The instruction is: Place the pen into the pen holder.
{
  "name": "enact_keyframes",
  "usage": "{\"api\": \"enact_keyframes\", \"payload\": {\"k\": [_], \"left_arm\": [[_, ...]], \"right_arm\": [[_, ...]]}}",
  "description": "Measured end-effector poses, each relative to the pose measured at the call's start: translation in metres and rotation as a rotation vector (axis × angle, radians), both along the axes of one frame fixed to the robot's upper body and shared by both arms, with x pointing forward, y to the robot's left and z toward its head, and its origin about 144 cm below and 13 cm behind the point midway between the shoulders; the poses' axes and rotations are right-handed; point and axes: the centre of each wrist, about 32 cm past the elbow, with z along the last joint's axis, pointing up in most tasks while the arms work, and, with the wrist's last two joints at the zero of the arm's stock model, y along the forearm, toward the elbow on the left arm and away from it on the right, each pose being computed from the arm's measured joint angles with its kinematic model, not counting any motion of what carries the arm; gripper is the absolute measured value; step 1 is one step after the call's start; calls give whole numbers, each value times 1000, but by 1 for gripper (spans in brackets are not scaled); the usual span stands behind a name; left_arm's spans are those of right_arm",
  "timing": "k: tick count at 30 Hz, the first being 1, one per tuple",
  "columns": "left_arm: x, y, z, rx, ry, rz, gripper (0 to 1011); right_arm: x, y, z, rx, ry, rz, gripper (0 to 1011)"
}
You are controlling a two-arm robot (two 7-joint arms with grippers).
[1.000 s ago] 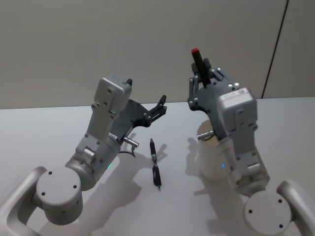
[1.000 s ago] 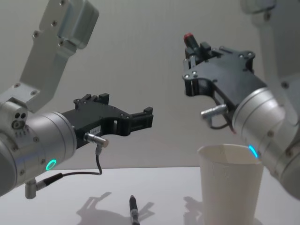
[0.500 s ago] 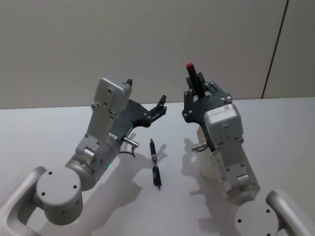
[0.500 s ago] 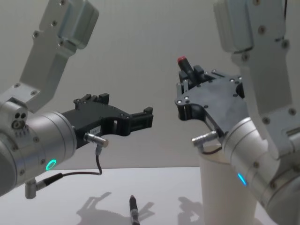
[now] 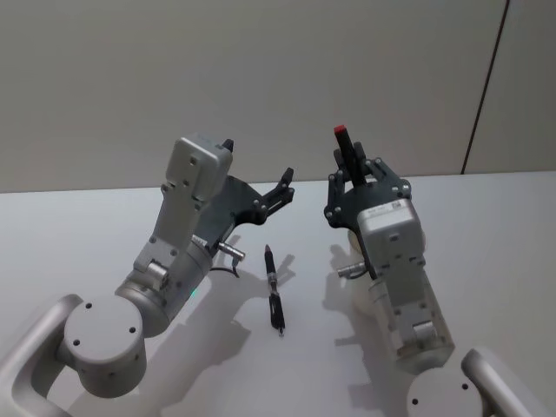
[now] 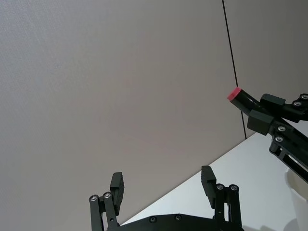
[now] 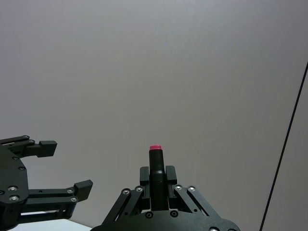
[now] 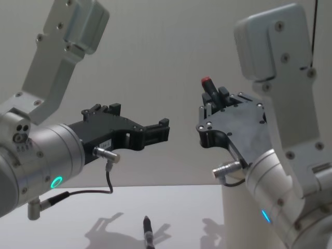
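Observation:
A black pen with a red end [image 5: 347, 146] stands upright in my right gripper [image 5: 354, 169], which is shut on it above the table's right half. It also shows in the right wrist view as the pen [image 7: 155, 161] between the gripper's fingers [image 7: 144, 175]. The white pen holder [image 5: 357, 300] stands under and behind that arm, mostly hidden; a strip of its wall [image 8: 232, 218] shows in the chest view. A second black pen [image 5: 274, 291] lies flat on the table. My left gripper [image 5: 258, 162] hovers open above it, holding nothing.
The white table [image 5: 78, 234] meets a plain grey wall [image 5: 261, 69] at the back. Both arms' bodies stand over the near part of the table.
My right arm has come down over the pen holder, covering most of it, with the red-ended pen still upright in the gripper. The left arm and the pen on the table have not moved.

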Motion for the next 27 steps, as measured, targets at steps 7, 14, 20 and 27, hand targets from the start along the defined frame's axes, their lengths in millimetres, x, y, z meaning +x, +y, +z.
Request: {"api": "enact_keyframes", "payload": {"k": [7, 14, 20, 27], "left_arm": [[0, 0, 0, 0, 0, 0, 1001], [0, 0, 0, 0, 0, 0, 1001], [0, 0, 0, 0, 0, 0, 1001], [0, 0, 0, 0, 0, 0, 1001]], "right_arm": [[-2, 0, -4, -1, 3, -27, 185], [-5, 1, -7, -6, 9, -46, 185], [-7, 1, -8, -7, 16, -57, 185], [-9, 2, -10, -5, 27, -64, 185]]}}
